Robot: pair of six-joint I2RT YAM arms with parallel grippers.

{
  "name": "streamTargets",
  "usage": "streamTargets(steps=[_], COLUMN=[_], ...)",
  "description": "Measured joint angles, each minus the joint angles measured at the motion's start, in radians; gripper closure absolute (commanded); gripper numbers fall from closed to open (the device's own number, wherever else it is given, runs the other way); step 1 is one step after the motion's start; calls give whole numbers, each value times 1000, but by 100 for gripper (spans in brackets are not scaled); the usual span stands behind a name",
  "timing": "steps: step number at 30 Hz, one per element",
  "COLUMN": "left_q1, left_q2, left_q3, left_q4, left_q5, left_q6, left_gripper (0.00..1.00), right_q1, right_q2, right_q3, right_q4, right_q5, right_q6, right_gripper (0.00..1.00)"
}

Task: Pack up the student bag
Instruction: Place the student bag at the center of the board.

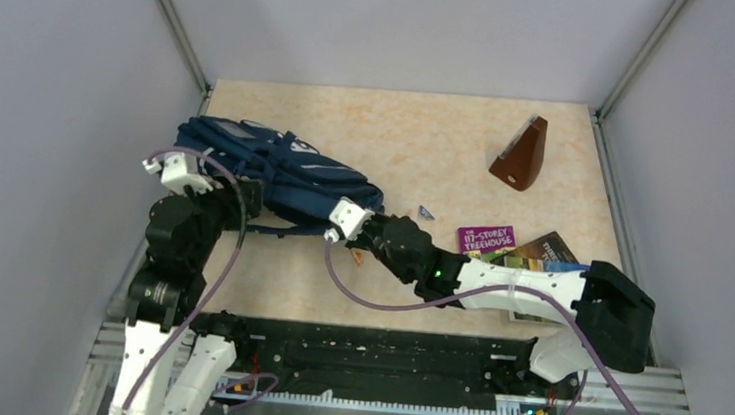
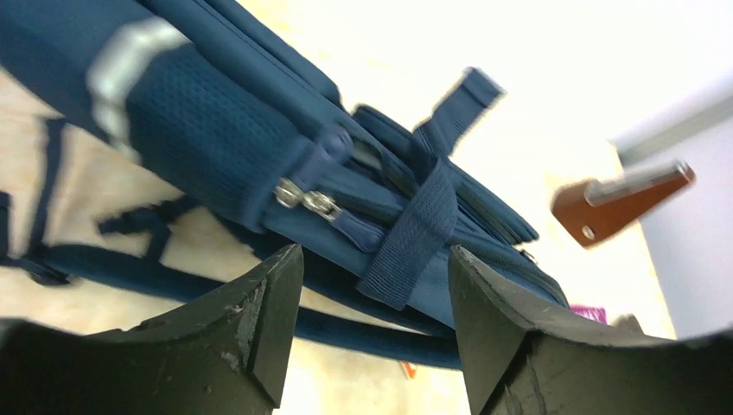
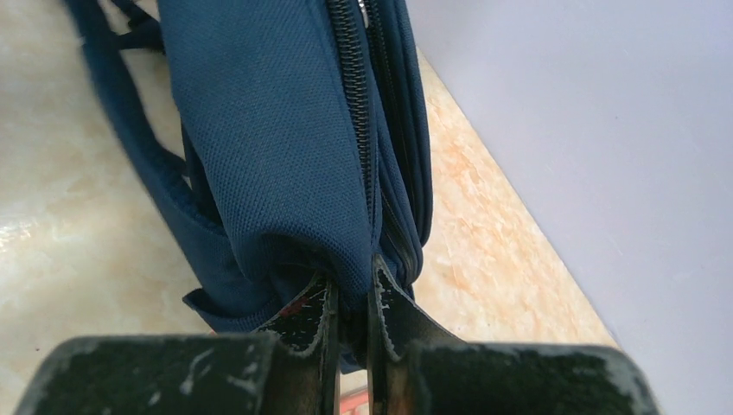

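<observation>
Student bag [image 1: 276, 169]: navy woven fabric with a mesh-textured panel, pale trim stripes, metal zipper pulls [image 2: 307, 201] and flat webbing straps. It is held up by its right end at the far-left part of the table [image 1: 429, 143], its left end close to the left wall and its straps trailing toward the near side. Table: beige marbled top, walled on the left, far and right sides. Right gripper [image 3: 350, 298]: dark scuffed fingers pinched closed on a fold of the bag's fabric at its right end, just beside a zipper line. Left gripper [image 2: 373, 268]: jaws standing apart, holding nothing, at the bag's near-left side, with a webbing strap [image 2: 415, 233] beyond the gap. Brown wedge-shaped block [image 1: 521, 154]: glossy, far right, well apart from the bag. Purple-covered book [image 1: 486, 240] and darker book [image 1: 545, 249]: flat, near right, beside the right arm. Bare tabletop shows between bag and wedge.
</observation>
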Motion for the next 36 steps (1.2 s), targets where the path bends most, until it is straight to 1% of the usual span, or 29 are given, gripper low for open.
streamTargets(steps=[2, 4, 7, 8, 9, 13, 15, 16, 21, 26, 29, 32, 36], left_q1=[1, 3, 3, 3, 3, 3, 3, 3, 3, 3, 3, 3, 3], left_q2=[-56, -99, -132, -133, -130, -74, -29, -6, 65, 111, 127, 148, 200], left_q3=[8, 29, 75, 92, 111, 164, 161, 151, 85, 70, 60, 45, 32], left_q4=[-42, -77, -112, -124, -136, -177, -180, -177, -177, -166, -149, -144, -143], left_q5=[-89, -149, -200, -210, -217, -202, -170, -152, -56, 3, 21, 32, 39], left_q6=[13, 29, 54, 59, 64, 79, 80, 80, 80, 87, 98, 106, 121], left_gripper=[30, 27, 25, 25, 25, 24, 24, 23, 22, 21, 20, 19, 20], right_q1=[-2, -2, -2, -2, -2, -2, -8, -10, -21, -21, -21, -23, -24], right_q2=[0, 3, 27, 41, 58, 85, 85, 85, 43, -97, -194, -256, -266], right_q3=[-21, -43, -73, -76, -76, -77, -82, -86, -133, -200, -233, -228, -200], right_q4=[20, 52, 114, 130, 143, 150, 169, 180, 201, 171, 124, 20, -125], right_q5=[1, 3, 17, 27, 42, 100, 140, 154, 225, 243, 242, 243, 244], right_q6=[-10, -28, -64, -79, -96, -130, -140, -141, -109, 35, 177, 383, 676], right_gripper=[100, 100, 100, 97, 91, 46, 36, 33, 27, 19, 18, 18, 18])
